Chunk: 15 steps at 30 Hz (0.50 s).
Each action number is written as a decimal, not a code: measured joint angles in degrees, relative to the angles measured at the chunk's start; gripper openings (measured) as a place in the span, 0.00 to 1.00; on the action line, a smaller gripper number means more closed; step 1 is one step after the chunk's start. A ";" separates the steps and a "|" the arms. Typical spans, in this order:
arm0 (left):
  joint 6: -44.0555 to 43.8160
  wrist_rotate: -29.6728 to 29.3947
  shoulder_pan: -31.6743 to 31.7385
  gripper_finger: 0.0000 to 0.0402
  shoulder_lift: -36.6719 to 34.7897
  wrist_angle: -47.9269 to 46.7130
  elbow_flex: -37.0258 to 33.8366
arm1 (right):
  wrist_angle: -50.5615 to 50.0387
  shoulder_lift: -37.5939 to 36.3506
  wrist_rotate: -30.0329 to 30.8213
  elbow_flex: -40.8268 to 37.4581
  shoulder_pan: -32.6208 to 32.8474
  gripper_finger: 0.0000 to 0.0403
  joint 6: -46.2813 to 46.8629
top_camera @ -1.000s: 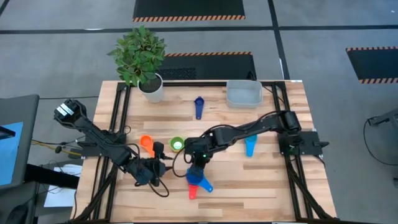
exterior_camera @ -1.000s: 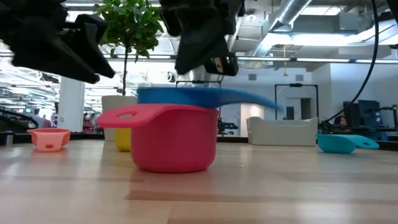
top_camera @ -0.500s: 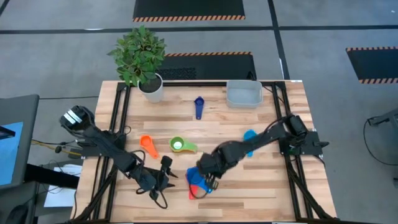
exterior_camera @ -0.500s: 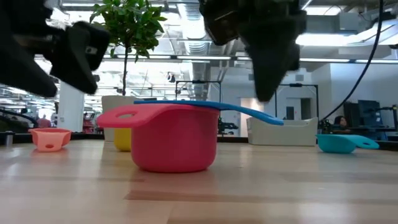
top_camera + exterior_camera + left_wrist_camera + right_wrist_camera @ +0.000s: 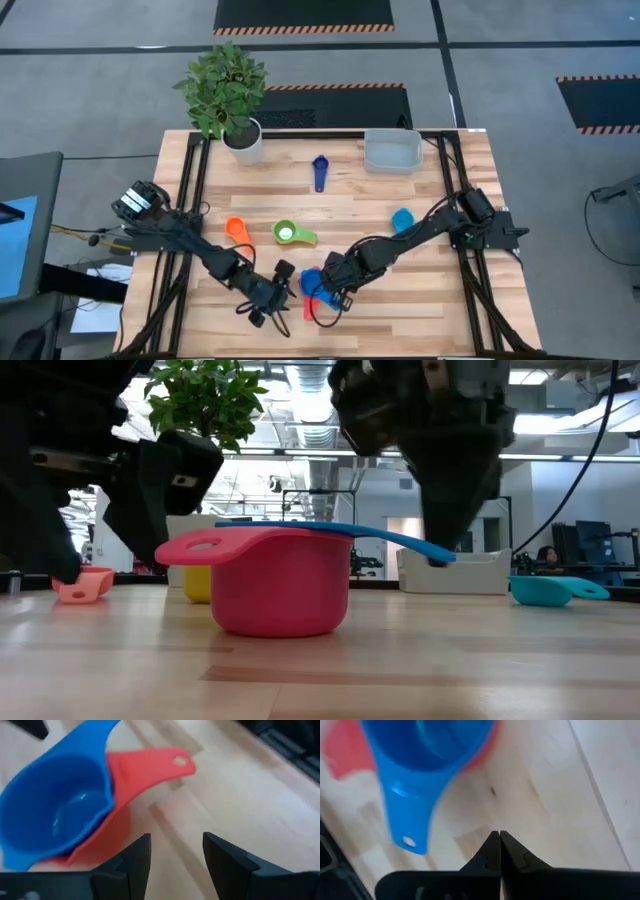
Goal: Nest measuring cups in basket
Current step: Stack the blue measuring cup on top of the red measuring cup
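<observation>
A red measuring cup (image 5: pixel 310 298) stands near the table's near edge with a blue cup (image 5: pixel 310 279) nested in it; the blue handle (image 5: pixel 400 541) sticks out past the red rim. My left gripper (image 5: pixel 175 851) is open just left of the pair, fingers pointing at the red cup (image 5: pixel 105 825). My right gripper (image 5: pixel 496 839) is shut just right of the pair, beside the blue handle (image 5: pixel 409 815) and apart from it. The orange cup (image 5: pixel 235 232), green cup (image 5: pixel 288 234), dark blue cup (image 5: pixel 320 171) and light blue cup (image 5: pixel 402 218) sit on the table. The basket (image 5: pixel 391 151) stands at the far edge.
A white pot with a plant (image 5: pixel 243 141) stands at the far left corner. A yellowish cup (image 5: pixel 197 584) shows behind the red cup (image 5: pixel 275 592) in the low view. Black frame rails (image 5: pixel 190 190) run along both table sides. Bare wood lies between the cup pair and the basket.
My right gripper has moved from above the nested cups toward the near edge and down beside them. The blue cup has dropped lower into the red one and lies free. My left gripper has swung right, toward the red cup.
</observation>
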 joint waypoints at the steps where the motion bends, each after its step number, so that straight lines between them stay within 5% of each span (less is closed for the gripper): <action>1: 0.93 0.97 0.42 0.42 0.01 0.68 0.00 | 1.00 -0.01 -0.35 -0.16 0.00 0.02 -0.05; 15: 4.69 1.50 3.09 0.42 0.01 5.40 0.00 | 23.01 -0.02 -4.72 -3.31 -0.88 0.03 -9.88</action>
